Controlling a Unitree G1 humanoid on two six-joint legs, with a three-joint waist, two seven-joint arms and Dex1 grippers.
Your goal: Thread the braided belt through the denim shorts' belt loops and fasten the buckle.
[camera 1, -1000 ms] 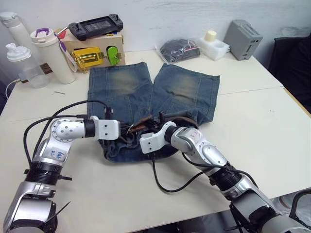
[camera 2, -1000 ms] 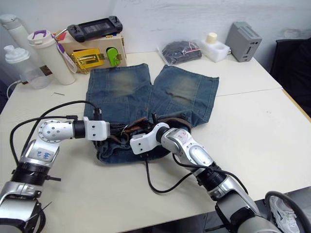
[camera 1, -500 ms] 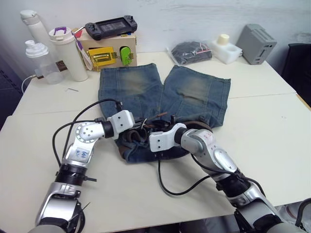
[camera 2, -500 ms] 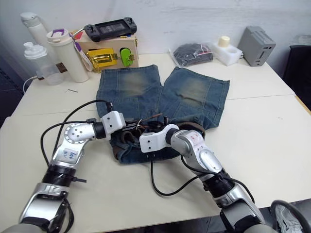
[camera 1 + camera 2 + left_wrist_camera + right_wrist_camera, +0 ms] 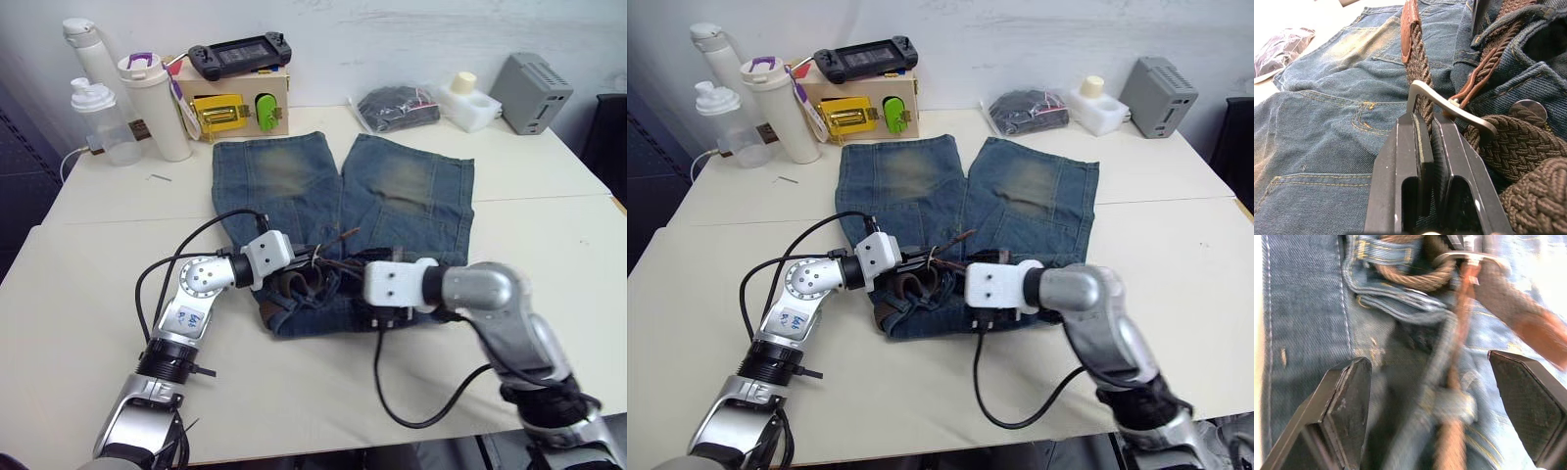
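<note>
The denim shorts [image 5: 294,186] lie flat on the table with the waistband [image 5: 313,313] toward me. The braided belt [image 5: 306,281] is bunched along that waistband, and its leather-tipped end [image 5: 1409,24] points up over the shorts. My left gripper [image 5: 1422,122] is shut on the braided strap right at the silver buckle [image 5: 1452,108]. My right gripper [image 5: 1426,360] is wide open just right of the buckle [image 5: 1469,255], with belt and denim below its fingers and nothing gripped. A denim belt loop [image 5: 1385,249] crosses the strap.
Bottles [image 5: 157,103] stand at the back left beside a box [image 5: 240,103] with a game console [image 5: 240,54] on it. A black bundle in plastic [image 5: 397,103], a white block [image 5: 470,98] and a grey box [image 5: 534,93] sit at the back right. Black cables [image 5: 392,392] trail from both wrists.
My right gripper has opened wide and drawn back to the right, off the belt. The left gripper keeps its hold by the buckle. The camera view has shifted.
</note>
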